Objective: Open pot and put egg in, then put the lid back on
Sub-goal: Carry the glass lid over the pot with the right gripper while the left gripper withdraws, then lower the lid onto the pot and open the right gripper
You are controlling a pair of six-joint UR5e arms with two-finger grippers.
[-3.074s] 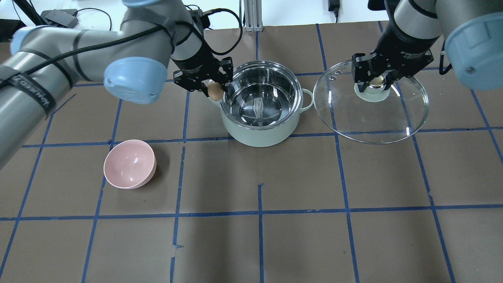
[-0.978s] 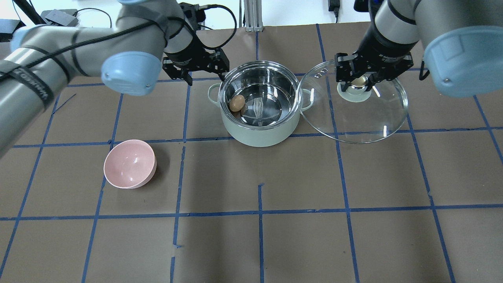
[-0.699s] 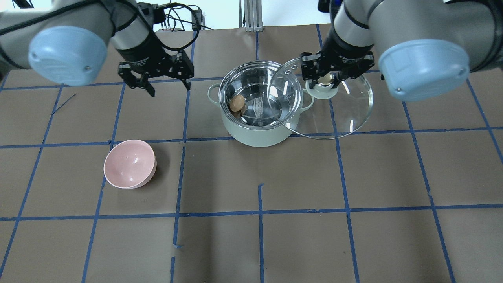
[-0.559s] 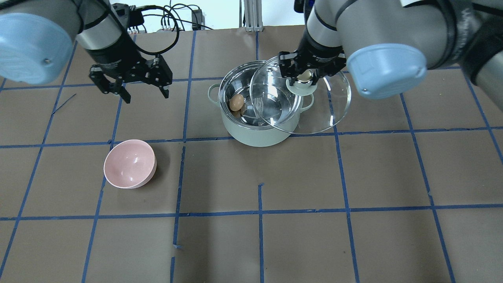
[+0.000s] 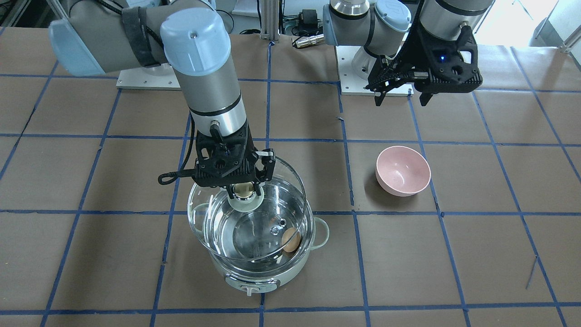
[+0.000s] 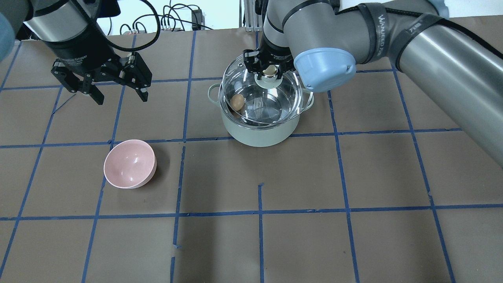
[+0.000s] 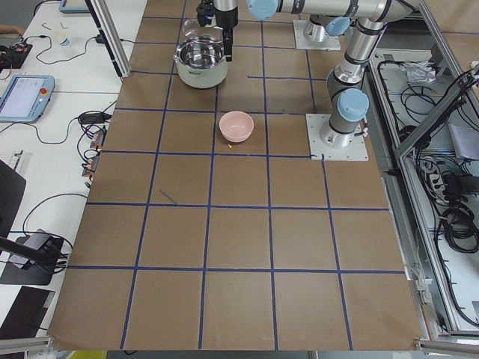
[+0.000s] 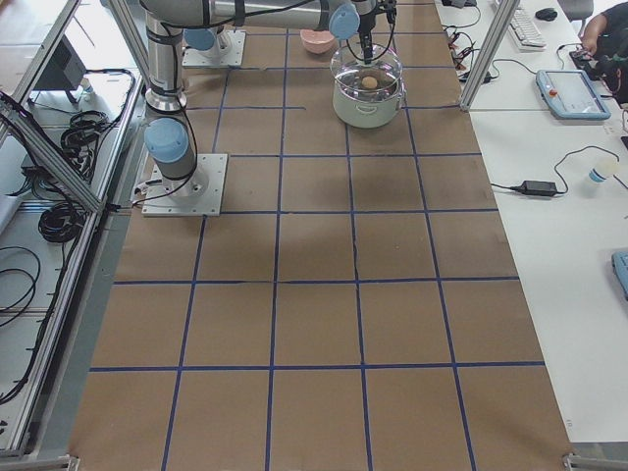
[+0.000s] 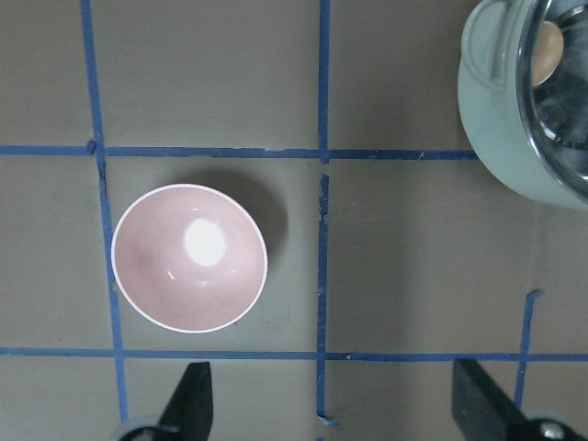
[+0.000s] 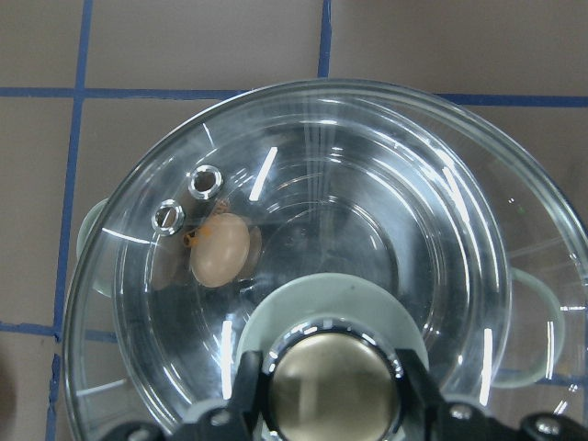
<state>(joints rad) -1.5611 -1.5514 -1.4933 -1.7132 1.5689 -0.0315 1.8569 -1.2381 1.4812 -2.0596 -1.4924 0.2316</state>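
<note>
The mint-green pot (image 6: 259,135) stands on the table and also shows in the front view (image 5: 254,278). The brown egg (image 6: 237,102) lies inside it against the wall, seen through the glass in the right wrist view (image 10: 219,250). My right gripper (image 6: 269,72) is shut on the knob of the glass lid (image 6: 235,72). It holds the lid (image 5: 213,227) just over the pot's mouth, a little off-centre towards the robot. My left gripper (image 6: 121,98) is open and empty, well to the left of the pot and above the table.
A pink bowl (image 6: 129,164) sits empty at the left front of the pot, under my left wrist camera (image 9: 188,257). Blue tape lines grid the brown table. Cables and mounts lie along the far edge.
My left gripper let the egg go into the pot and moved away to the left. My right gripper carried the lid leftward from beside the pot to over it.
</note>
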